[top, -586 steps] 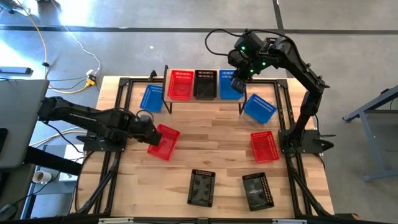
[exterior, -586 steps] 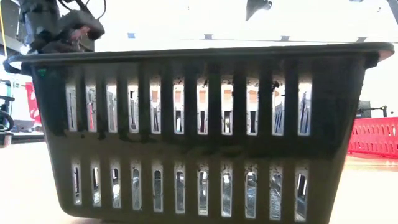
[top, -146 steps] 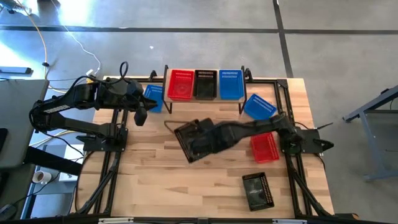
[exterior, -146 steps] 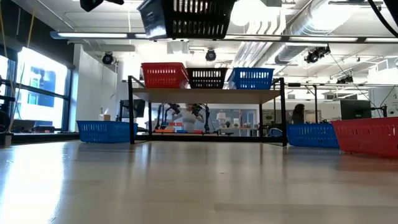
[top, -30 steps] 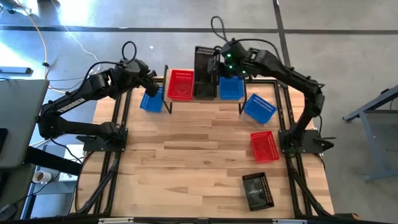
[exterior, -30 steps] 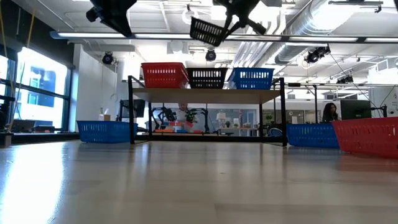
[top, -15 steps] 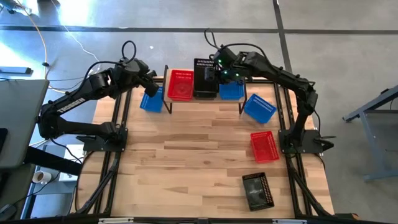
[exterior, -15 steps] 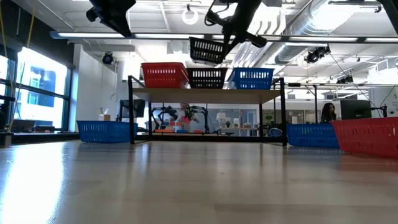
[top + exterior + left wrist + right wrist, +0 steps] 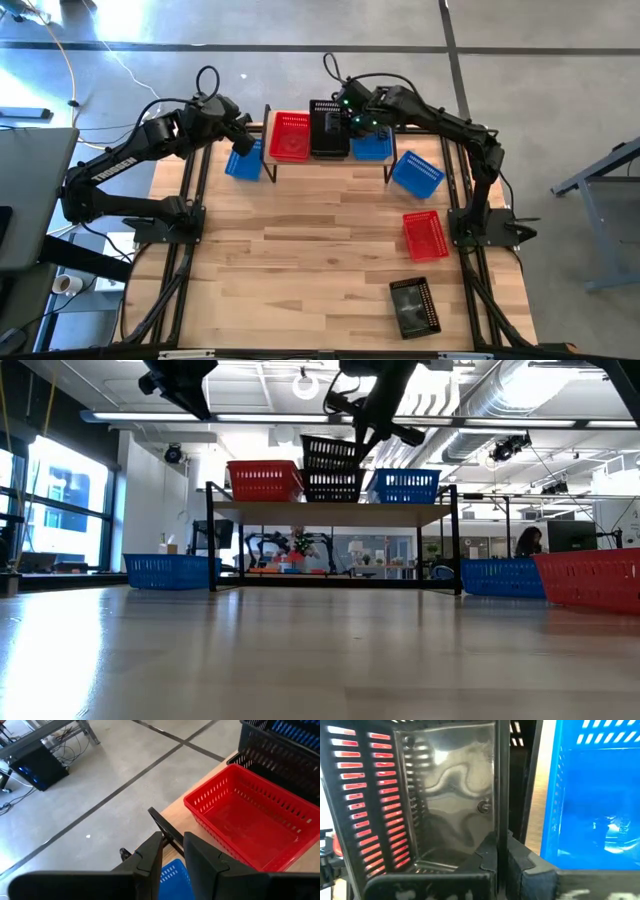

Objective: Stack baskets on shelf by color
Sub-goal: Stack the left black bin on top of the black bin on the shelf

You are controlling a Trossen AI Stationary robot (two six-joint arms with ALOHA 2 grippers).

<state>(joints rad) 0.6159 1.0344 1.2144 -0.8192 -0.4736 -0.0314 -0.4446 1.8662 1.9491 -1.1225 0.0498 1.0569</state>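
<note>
**Black basket held tilted over the shelf's middle basket**

We see our right gripper above the shelf, its fingers clamped on the wall of a black basket. In the low view that held basket sits tilted, its lower edge at or just inside the rim of the black basket on the shelf; we cannot tell whether the two touch. In the right wrist view the glossy inside of the held basket fills most of the picture, with the fingers pinched on its side wall and the blue basket on the shelf just beside it.

On the shelf, the red basket stands at the left end, the black one in the middle and the blue one at the right end.

Our left gripper hangs near the shelf's left end, above a blue basket that lies on the surface. In the left wrist view its fingers stand apart with nothing between them, and the red basket lies ahead.

Lying on the surface are another blue basket, a red basket and a black basket, all on the right half.
</note>
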